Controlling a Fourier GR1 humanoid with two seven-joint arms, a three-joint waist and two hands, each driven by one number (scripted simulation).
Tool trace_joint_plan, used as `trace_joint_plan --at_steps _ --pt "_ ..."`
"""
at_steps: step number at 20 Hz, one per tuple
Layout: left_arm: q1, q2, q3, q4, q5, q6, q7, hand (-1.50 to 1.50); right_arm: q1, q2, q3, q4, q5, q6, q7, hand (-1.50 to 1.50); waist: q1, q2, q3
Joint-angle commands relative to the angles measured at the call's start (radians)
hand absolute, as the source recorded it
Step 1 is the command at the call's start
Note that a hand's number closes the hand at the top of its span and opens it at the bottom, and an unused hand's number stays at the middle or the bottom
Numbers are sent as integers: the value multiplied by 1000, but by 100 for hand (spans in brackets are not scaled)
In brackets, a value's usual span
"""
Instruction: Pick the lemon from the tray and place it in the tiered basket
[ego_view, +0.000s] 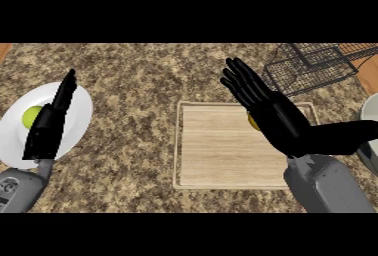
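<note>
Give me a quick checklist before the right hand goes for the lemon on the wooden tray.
1. Yellow lemon on the light wooden tray: ok, mostly hidden by the hand.
2. Right hand open, fingers straight: ok.
3. Right hand touching the lemon: cannot tell.
4. Black wire tiered basket in view beyond the tray: ok.
5. Left hand apart from the tray, over the round white plate: ok.

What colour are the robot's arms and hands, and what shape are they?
The left hand and the right hand are plain black, with long slim fingers and a thumb, a bit like gloves. Each sits on a chunky, rounded grey arm: the left forearm and the right forearm. No cables or sleeves show.
</note>
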Motion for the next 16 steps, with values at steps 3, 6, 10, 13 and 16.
trace_joint_plan --at_steps 3,6,10,13,16 --pt "-25 -105 -10 -15 26 15 -1 0 -107 -74 -234 221 -291 279 -52 150 73 1 20" --pt "-22 -171 -22 -45 51 38 -14 0 -126 -105 -305 284 -449 428 -56 150 101 22 26" --pt "-22 -214 -57 -55 72 20 11 0 -69 -95 -265 472 -541 494 91 -150 120 31 26" --pt "-3 -243 -69 -55 71 34 -1 0 -85 -129 -277 535 -694 701 160 -150 120 21 26" --pt "1 -259 -89 -49 45 58 4 0 -135 -229 -331 624 -797 903 197 -150 115 16 26"
